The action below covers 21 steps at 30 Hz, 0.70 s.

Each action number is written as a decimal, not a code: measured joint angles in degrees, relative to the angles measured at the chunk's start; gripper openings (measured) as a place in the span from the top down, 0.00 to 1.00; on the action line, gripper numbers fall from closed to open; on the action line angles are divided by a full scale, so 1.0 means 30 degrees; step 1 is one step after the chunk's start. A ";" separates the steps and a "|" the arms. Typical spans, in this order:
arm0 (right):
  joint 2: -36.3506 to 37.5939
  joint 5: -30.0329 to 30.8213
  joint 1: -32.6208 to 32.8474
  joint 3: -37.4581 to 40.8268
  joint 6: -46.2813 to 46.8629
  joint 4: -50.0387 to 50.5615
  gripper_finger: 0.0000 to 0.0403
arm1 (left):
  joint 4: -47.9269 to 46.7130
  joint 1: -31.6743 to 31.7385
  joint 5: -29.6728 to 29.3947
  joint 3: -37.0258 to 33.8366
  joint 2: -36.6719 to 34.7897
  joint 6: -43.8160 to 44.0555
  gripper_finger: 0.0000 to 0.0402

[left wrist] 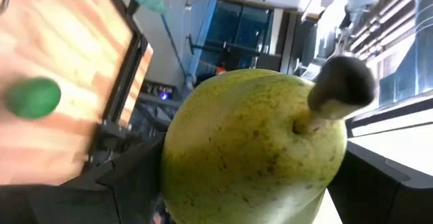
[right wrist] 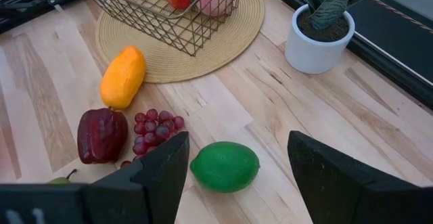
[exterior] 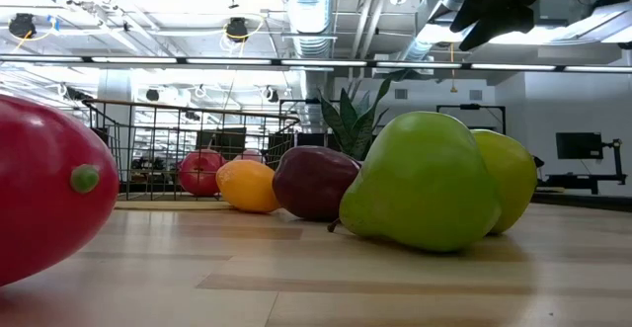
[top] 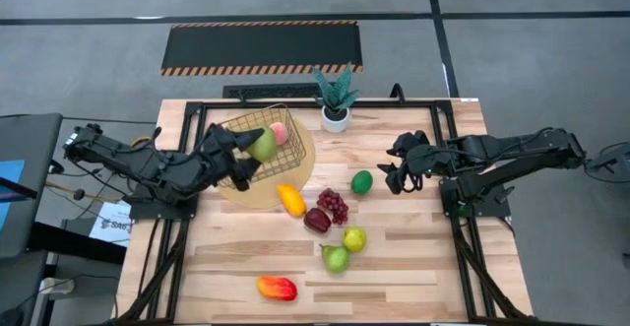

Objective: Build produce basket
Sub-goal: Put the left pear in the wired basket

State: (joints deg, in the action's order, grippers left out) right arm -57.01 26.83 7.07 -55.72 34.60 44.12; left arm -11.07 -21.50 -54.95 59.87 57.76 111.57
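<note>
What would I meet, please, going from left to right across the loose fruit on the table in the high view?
Red-orange mango → yellow-orange mango → dark red apple → green pear → yellow-green apple → lime. The grapes overlap the dark red apple's span, so I left them out.

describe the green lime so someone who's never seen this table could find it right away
Start at the white plant pot at the table's far edge, then come toward the near side and slightly right. The lime lies alone on bare wood, just in front of the open right gripper. It is the only smooth, dark green fruit; the grapes beside it are purple.
</note>
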 joint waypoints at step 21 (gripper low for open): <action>0.0005 0.0000 -0.0051 -0.0003 -0.0187 0.0000 0.32 | -1.3753 0.3518 0.6557 0.0004 -0.1015 -1.1464 0.20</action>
State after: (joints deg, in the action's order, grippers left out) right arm -56.99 26.83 6.92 -55.73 34.03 44.12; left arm -52.33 -10.94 -35.28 59.88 54.71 77.18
